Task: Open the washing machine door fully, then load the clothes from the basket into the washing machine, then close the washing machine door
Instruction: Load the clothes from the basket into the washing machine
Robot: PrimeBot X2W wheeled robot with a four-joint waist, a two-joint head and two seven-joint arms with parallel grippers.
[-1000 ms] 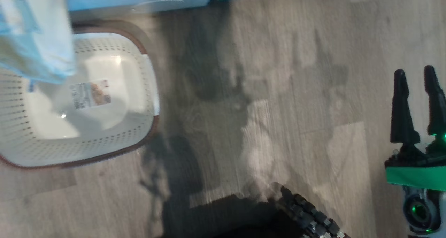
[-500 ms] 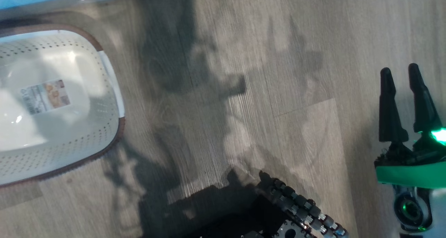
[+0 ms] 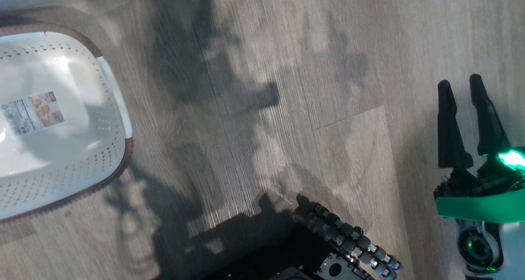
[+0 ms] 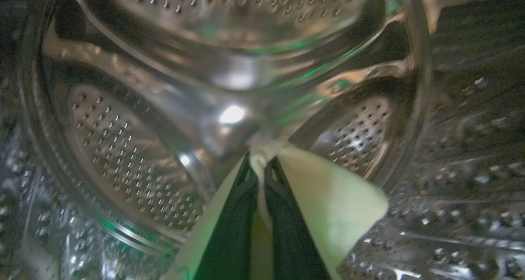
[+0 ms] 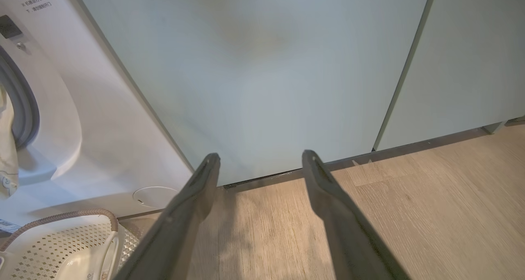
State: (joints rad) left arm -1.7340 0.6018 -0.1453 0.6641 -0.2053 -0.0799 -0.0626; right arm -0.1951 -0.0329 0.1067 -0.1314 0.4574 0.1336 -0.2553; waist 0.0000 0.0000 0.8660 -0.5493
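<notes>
In the left wrist view my left gripper [image 4: 259,163] is inside the washing machine's steel drum [image 4: 123,140], shut on a pale yellow garment [image 4: 336,202] of the clothes that drapes over its fingers. The cream basket [image 3: 119,149] with its brown rim stands on the floor at the head view's left, and only its label [image 3: 33,112] lies inside. My right gripper [image 3: 459,81] hovers open over the floor at the right, holding nothing. The right wrist view has the white washing machine [image 5: 102,140], its grey door seal [image 5: 22,103] and a pale garment [image 5: 6,149] at the opening. The washing machine door is out of view.
Pale green cabinets [image 5: 266,67] stand right of the machine, straight ahead of my right gripper [image 5: 260,157]. The basket [image 5: 53,247] sits just below the machine's round cap [image 5: 154,196]. My dark wheeled base [image 3: 340,239] shows at the bottom of the wooden floor [image 3: 328,67].
The head camera has swung, so the basket slid left in the picture. The pale cloth that hung above the basket a second ago has left the head view. My right gripper stays open.
</notes>
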